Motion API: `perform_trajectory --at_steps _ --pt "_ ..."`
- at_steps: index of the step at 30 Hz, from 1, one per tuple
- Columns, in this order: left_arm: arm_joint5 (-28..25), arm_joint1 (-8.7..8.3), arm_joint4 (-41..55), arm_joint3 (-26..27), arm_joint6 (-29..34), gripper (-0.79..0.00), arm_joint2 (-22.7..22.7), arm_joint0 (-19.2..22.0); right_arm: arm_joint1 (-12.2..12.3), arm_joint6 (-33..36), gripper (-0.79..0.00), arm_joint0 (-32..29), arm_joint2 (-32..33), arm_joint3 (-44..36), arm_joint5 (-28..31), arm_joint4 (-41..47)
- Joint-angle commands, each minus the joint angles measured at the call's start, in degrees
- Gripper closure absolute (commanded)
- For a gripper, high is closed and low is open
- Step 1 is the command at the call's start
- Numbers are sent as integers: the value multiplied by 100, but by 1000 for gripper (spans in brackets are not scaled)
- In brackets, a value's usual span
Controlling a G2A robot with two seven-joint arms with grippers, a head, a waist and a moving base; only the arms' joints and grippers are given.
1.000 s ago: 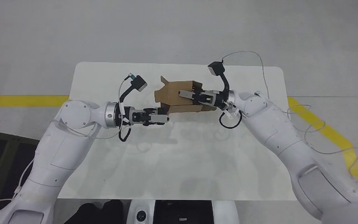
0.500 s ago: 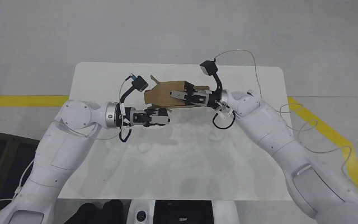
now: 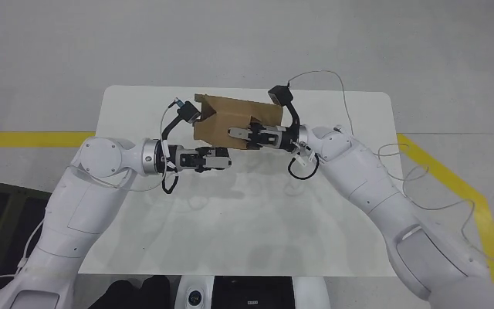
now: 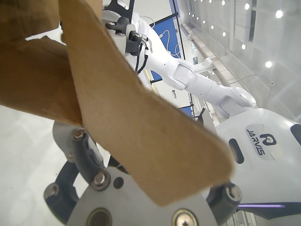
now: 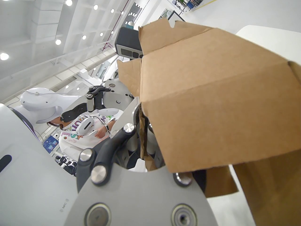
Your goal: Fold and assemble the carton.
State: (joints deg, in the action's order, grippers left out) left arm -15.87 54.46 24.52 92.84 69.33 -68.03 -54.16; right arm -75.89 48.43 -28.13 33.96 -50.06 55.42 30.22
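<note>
The brown carton (image 3: 224, 120) is held above the far middle of the white table (image 3: 347, 232), tilted, with loose flaps pointing outward. My right gripper (image 3: 245, 135) is shut on the carton's right end; in the right wrist view the cardboard edge sits clamped in the right gripper (image 5: 141, 128) below the carton's wall (image 5: 211, 95). My left gripper (image 3: 224, 160) sits just under the carton's near edge. In the left wrist view a long carton flap (image 4: 117, 95) runs across the gripper's base and hides its tips.
The near half of the table lies bare. A yellow floor line (image 3: 38, 139) runs past both table ends. A thin cable (image 3: 340, 77) loops above the right arm near the far edge.
The right gripper has carried the carton left and away from me, raising and turning it so a broad face shows from above. The left gripper has barely moved.
</note>
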Motion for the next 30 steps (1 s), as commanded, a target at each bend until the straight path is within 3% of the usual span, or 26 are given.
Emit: perform_trajectory --at_steps 1,8,13,30 --pt "-7 -3 -7 -2 -4 -785 -16 -5 -14 36 0 -14 24 46 3 10" --pt "-26 -13 -37 -54 -7 -785 -81 -6 18 11 0 -61 237 268 32 -77" --pt "-83 -29 -164 -232 -57 -785 -173 36 175 181 0 -218 437 176 -137 -97" --pt "-401 -66 -1955 -1022 -830 -785 -192 323 1224 1465 0 -1395 1498 -2051 -1420 558"
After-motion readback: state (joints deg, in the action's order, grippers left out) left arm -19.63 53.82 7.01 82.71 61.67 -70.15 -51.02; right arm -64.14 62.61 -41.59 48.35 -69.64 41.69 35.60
